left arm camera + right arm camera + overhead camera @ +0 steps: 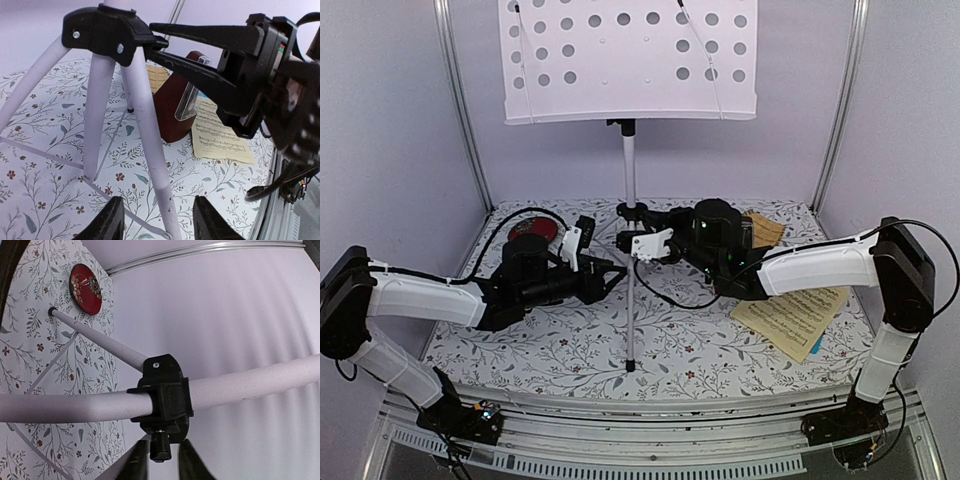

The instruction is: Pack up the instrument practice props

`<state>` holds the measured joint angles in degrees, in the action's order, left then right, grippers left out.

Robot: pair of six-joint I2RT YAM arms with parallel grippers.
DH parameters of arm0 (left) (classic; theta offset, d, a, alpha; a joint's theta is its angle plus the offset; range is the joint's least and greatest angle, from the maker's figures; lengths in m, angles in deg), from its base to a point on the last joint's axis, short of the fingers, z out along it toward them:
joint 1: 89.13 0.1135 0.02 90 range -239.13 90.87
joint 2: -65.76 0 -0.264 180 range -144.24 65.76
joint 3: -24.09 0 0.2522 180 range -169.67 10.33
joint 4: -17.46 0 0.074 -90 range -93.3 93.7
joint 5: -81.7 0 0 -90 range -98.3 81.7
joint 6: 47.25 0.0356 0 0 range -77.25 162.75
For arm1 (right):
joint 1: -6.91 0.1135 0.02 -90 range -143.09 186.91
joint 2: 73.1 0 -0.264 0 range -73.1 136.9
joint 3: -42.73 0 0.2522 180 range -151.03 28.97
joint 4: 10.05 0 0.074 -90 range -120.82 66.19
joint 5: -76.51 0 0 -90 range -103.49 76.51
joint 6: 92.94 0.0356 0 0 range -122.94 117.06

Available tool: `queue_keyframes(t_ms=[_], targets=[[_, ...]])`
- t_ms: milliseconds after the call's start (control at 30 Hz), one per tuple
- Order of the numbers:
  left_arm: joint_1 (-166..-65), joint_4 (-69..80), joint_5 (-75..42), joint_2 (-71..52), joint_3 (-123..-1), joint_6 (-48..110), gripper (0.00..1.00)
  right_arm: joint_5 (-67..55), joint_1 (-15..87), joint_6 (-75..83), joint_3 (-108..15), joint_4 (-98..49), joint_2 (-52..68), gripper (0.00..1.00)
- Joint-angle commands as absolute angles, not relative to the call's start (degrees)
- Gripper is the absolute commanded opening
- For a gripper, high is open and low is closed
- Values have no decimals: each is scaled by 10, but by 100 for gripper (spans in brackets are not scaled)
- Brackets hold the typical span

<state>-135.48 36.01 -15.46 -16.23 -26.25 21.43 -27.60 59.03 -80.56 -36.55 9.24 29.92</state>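
The music stand's white perforated desk (630,60) stands high on a silver pole above a black tripod hub (107,32). My left gripper (159,200) is open, its fingers on either side of one silver leg (150,125) with gaps on both sides. My right gripper (161,450) sits at the hub's clamp (165,400), jaws slightly apart around its small black knob, and reads as open. The dark brown metronome (172,110) stands to the right of the legs. A cream music sheet (795,315) lies flat at the right, with a blue edge showing beneath it.
A red round disc (532,232) lies at the back left of the floral tabletop (550,340). White walls with metal corner posts close in the back and sides. The tripod legs spread across the table's middle.
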Motion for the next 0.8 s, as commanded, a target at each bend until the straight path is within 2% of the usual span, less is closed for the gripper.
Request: queue_keyframes(t_ms=[0,133,233,300,400,533,767], targets=[[-1359,369,-149,-145,-256,214,52,-280,584,-746,-371,115,273,36],[-1359,366,-132,-124,-246,215,57,-262,583,-621,-349,122,212,66],[-1359,364,-113,-101,-235,216,61,-269,579,-510,-330,124,168,81],[-1358,367,-101,-87,-225,215,62,-258,562,-429,-311,115,136,88],[-1358,370,-85,-67,-214,211,64,-129,476,-219,-289,63,86,89],[-1355,359,-86,-49,-213,204,66,49,339,78,-245,97,72,89],[-1353,344,-124,-57,-231,188,67,228,311,233,-351,73,176,76]])
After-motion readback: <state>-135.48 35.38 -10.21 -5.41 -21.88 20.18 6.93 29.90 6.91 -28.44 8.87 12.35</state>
